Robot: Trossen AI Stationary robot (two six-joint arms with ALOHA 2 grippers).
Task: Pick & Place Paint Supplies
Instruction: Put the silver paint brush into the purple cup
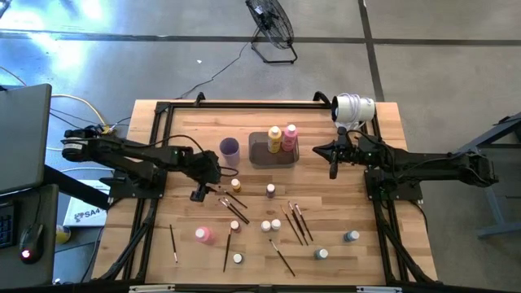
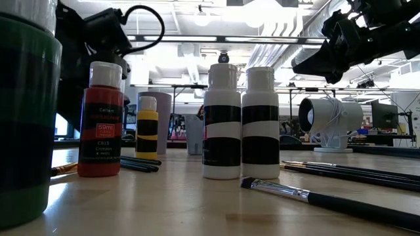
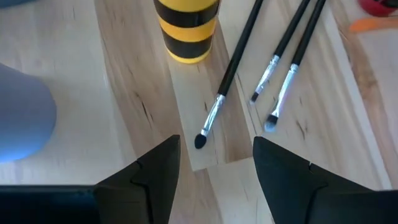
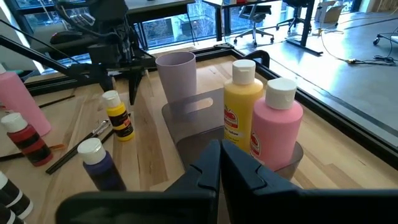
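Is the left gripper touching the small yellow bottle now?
Apart. In the left wrist view, bare wood shows between the open left gripper and the small yellow bottle, which stands well ahead of the fingertips.

bottles (image 1: 271,190): upright, scattered | brushes (image 1: 296,222): flat on wood | yellow (image 1: 274,137), pink (image 1: 291,136): in tray

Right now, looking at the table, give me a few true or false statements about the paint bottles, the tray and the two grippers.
1. The dark grey tray holds a yellow bottle and a pink bottle. True.
2. The left gripper grips a brush. False: it is open above brush tips, holding nothing.
3. The purple cup stands beside the tray. True.
4. The right gripper holds the pink bottle. False: it is shut and empty.
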